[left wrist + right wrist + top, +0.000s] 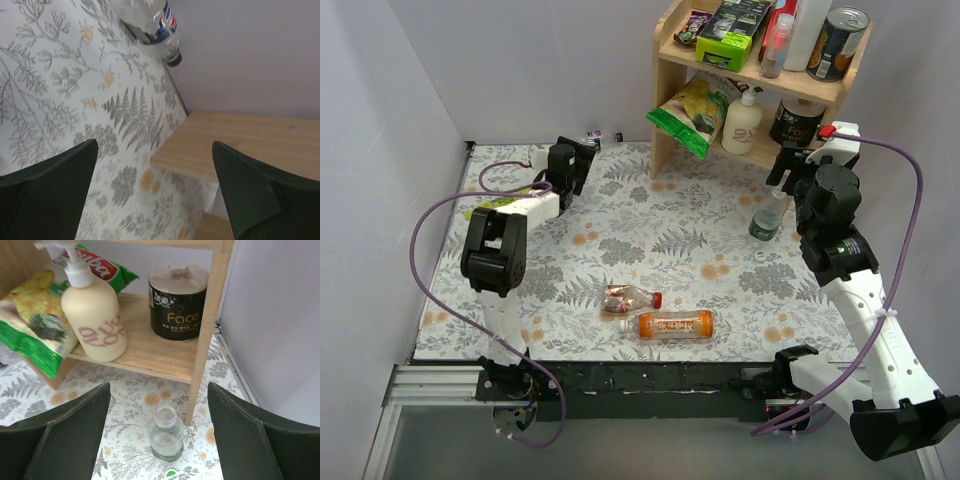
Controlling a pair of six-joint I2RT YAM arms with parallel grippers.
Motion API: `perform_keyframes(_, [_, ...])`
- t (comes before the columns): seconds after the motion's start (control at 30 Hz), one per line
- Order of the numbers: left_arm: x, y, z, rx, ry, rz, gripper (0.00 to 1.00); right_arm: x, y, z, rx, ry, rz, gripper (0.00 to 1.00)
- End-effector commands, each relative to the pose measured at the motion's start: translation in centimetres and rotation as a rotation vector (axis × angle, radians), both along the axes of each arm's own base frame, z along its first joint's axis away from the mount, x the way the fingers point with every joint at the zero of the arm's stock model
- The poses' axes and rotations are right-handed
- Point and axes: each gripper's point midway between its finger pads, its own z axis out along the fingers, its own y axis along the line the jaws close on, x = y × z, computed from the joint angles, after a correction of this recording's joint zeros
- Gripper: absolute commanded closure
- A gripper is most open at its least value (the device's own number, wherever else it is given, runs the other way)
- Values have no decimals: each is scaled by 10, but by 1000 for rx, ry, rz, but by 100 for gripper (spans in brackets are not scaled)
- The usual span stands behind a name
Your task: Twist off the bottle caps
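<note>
Jaws of right gripper point(157, 387) and left gripper point(155, 144) stand released, empty: right over the uncapped green-labelled bottle point(166, 436) upright by the table's point(650, 230) right edge, left near the dark-blue-labelled bottle point(152, 22) at its far edge.

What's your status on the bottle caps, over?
Left pincer open, empty. Right pincer open above upright green-labelled bottle, already uncapped. Shelf post close beside.

Between wide-spread dark fingers point(67, 435), a clear bottle point(166, 440) stands upright and open-mouthed on the floral worktop point(130, 400), just left of the shelf post point(207, 330); farther off, the shelf point(150, 352) bears a snack bag point(30, 325), pump bottle point(97, 320) and dark roll point(177, 302).
</note>
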Motion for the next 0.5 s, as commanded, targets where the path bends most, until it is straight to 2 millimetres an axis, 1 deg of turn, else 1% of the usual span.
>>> perform_keyframes(0.0, [47, 21, 15, -59, -55, 223, 2, -6, 8, 36, 43, -80, 58, 16])
perform_keyframes(0.03, [54, 23, -13, -51, -2, 239, 2, -8, 10, 40, 49, -91, 67, 16])
perform_keyframes(0.07, [61, 20, -18, -51, -2, 240, 2, -10, 13, 44, 55, -101, 90, 16])
perform_keyframes(0.1, [73, 21, -11, -64, -26, 252, 2, -11, 15, 47, 55, -107, 100, 16])
perform_keyframes(0.13, [80, 21, -14, -71, -27, 258, 2, -11, 15, 49, 57, -111, 103, 16])
perform_keyframes(0.17, [86, 20, -38, -68, 4, 265, 2, -13, 16, 54, 57, -121, 112, 16])
perform_keyframes(0.2, [98, 19, -26, -79, -29, 266, 2, -14, 16, 56, 50, -124, 114, 16])
perform_keyframes(0.23, [104, 20, -31, -72, -31, 280, 2, -15, 14, 58, 43, -126, 109, 16])
perform_keyframes(0.27, [108, 21, -46, -57, -19, 286, 2, -15, 13, 60, 39, -130, 106, 16])
perform_keyframes(0.3, [117, 20, -39, -62, -44, 292, 2, -16, 12, 63, 27, -135, 103, 16])
perform_keyframes(0.37, [126, 22, -42, -70, -62, 307, 2, -19, 9, 67, 22, -144, 92, 16])
perform_keyframes(0.4, [129, 21, -60, -72, -45, 314, 2, -19, 9, 67, 18, -146, 92, 16])
perform_keyframes(0.43, [136, 20, -52, -86, -64, 320, 2, -21, 10, 69, 19, -152, 99, 17])
perform_keyframes(0.47, [140, 21, -55, -86, -70, 331, 2, -21, 11, 71, 20, -158, 108, 17])
